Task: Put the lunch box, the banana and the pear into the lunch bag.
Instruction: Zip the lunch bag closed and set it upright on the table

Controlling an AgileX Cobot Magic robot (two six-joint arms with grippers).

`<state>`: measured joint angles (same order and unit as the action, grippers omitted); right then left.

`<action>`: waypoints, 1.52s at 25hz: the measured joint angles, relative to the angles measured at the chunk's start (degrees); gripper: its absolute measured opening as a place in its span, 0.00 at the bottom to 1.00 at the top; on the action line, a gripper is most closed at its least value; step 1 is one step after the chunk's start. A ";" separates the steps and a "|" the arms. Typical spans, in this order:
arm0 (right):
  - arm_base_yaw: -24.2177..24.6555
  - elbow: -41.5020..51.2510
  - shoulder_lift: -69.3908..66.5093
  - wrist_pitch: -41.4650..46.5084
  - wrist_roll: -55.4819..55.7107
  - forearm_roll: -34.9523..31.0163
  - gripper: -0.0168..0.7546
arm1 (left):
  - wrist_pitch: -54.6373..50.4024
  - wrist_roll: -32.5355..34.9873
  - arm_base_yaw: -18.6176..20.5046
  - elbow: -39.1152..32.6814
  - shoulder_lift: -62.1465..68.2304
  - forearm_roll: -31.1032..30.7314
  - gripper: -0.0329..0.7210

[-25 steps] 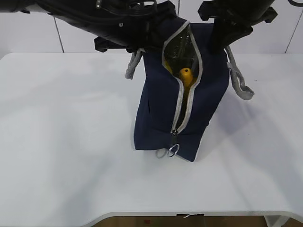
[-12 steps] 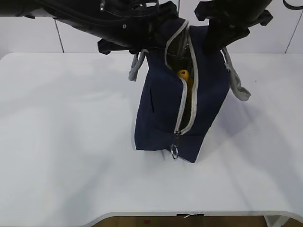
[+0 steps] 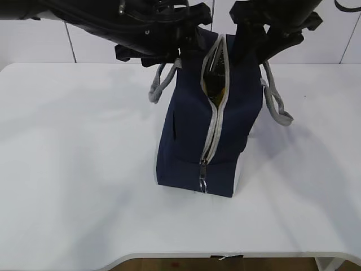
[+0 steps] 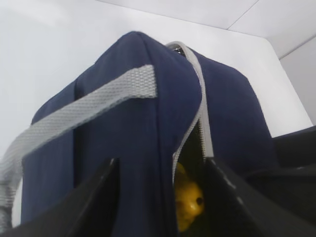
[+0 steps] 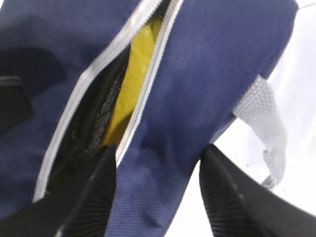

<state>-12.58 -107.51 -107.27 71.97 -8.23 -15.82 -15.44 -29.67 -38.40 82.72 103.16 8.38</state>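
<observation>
- We see the lunch bag (image 3: 206, 121) upright on the white table (image 3: 73, 169), zipper partly open at the top.
- Inside, only yellow fruit shows: the pear (image 4: 189, 204) and a yellow strip, likely the banana (image 5: 132, 74); we cannot find the lunch box.
- Left gripper (image 4: 162, 197) and right gripper (image 5: 157, 190) straddle bag fabric, jaws spread, gripping nothing.
- Grey straps (image 3: 276, 104) hang loose.

Both arms reach in from the top of the exterior view, close together. The left tool (image 4: 160, 197) has its fingers spread apart. The right tool (image 5: 158, 192) is likewise spread.
</observation>
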 joint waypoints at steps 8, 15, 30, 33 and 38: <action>0.00 -3.97 0.83 -0.04 0.00 1.24 0.59 | -0.12 0.00 0.00 0.00 -3.04 -4.71 0.62; 0.00 -3.97 4.23 -0.04 0.00 1.83 0.59 | -6.88 0.00 -0.02 0.02 -7.75 -11.47 0.62; 0.00 6.81 20.03 -0.04 1.32 0.56 0.59 | -33.62 7.24 -0.02 0.02 -18.77 -16.51 0.56; 0.00 12.96 24.17 -0.04 1.32 -0.47 0.59 | -35.76 11.55 -0.02 0.02 -19.23 -13.28 0.54; 0.00 23.49 31.69 -0.04 1.32 -2.01 0.59 | -38.63 16.80 -0.02 0.02 -19.23 -7.69 0.51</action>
<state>-12.58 -84.01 -75.58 71.93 -6.91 -17.83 -54.07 -12.87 -38.42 82.74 83.93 0.69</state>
